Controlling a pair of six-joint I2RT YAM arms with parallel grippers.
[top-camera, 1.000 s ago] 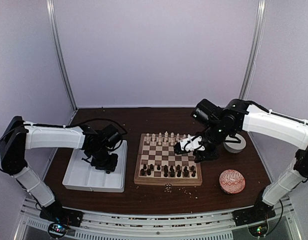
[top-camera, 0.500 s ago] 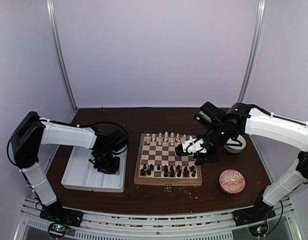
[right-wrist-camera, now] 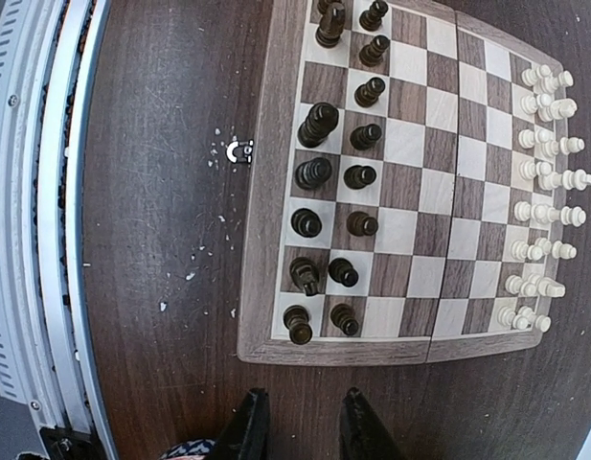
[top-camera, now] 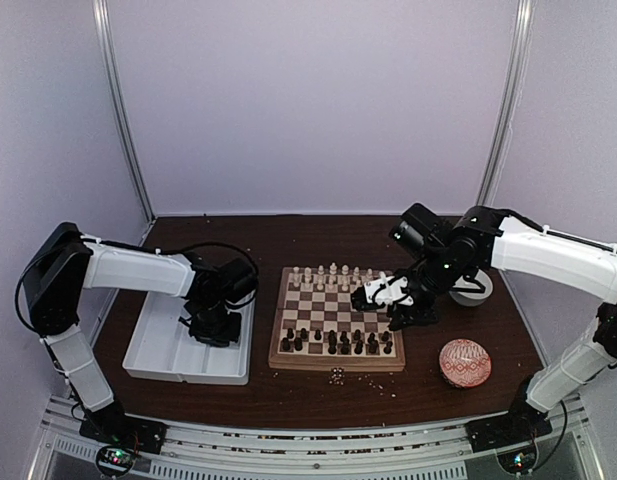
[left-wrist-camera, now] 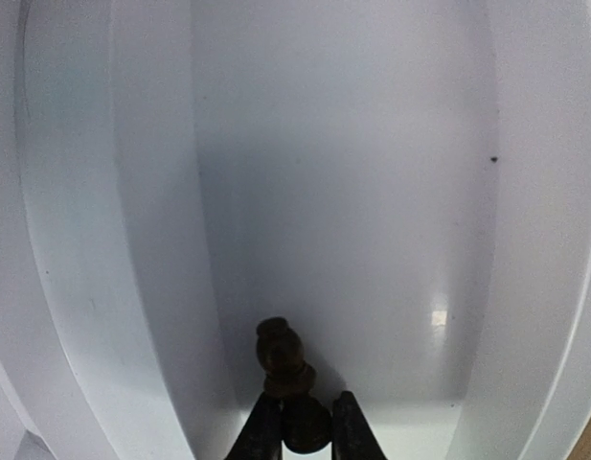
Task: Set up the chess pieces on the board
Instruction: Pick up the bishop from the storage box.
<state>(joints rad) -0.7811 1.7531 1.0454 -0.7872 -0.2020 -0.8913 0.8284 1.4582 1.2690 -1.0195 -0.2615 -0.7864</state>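
The left gripper sits at the bottom centre of the left wrist frame. Its fingers pinch the base of a dark piece, whose head pokes up-frame from between them. The frame edge cuts off part of the tips, so the grip looks firm but may only be closing. Taking the piece low at the base probably lets it be stood upright later. Around it there is only the floor of the white tray, which in the overhead view lies at lower left, just beside the board.

The right gripper is at the bottom of its frame. Its fingers are spread with nothing between them, over the table just off the board's edge, likely waiting clear of the pieces. On the board the dark set lines the left side and the white set the right. One outer-row square at upper left looks vacant, which is probably where the held piece belongs.
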